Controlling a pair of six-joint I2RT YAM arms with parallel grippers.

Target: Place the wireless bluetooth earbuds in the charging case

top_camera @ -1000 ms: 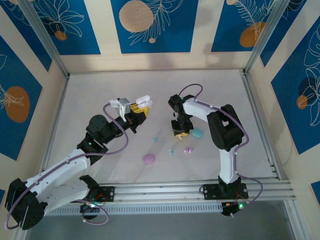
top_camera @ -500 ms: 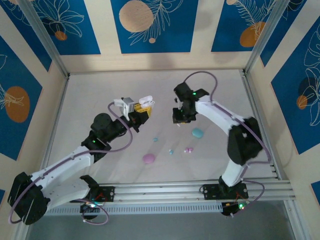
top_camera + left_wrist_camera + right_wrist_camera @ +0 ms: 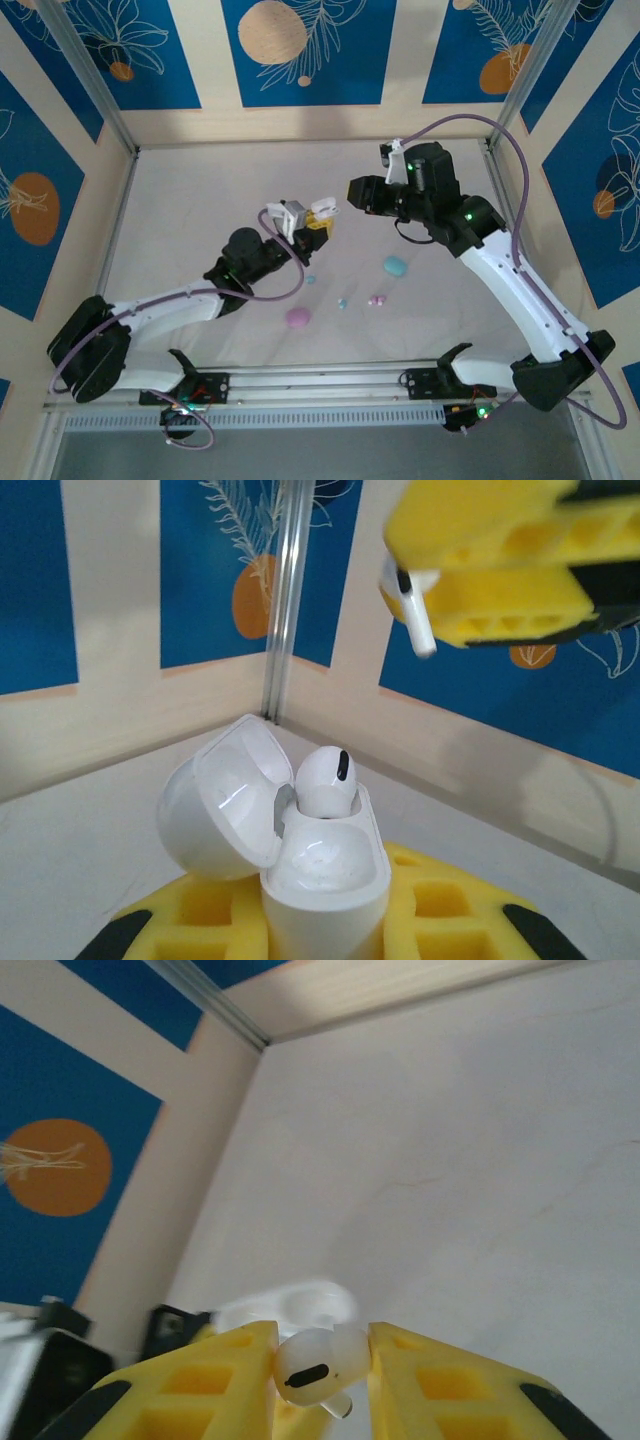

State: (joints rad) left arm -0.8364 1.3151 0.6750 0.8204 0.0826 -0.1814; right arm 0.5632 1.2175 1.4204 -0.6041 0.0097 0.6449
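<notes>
While the left gripper point(image 3: 316, 222), fully clamped, is holding the open charging case point(image 3: 325, 870) aloft with one seated earbud point(image 3: 326, 778) inside, the right gripper point(image 3: 322, 1358), narrowly pinching a second white earbud point(image 3: 308, 1368), is arriving just beside it from the table point(image 3: 200, 190), making insertion look imminent.

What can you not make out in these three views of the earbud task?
- Left wrist view: the white charging case, its base cut off by the bottom edge; its socket interior, hidden by its own front wall.
- Right wrist view: the white charging case, blurred behind the held earbud.
- Top view: the earbuds, too small for detail.
</notes>
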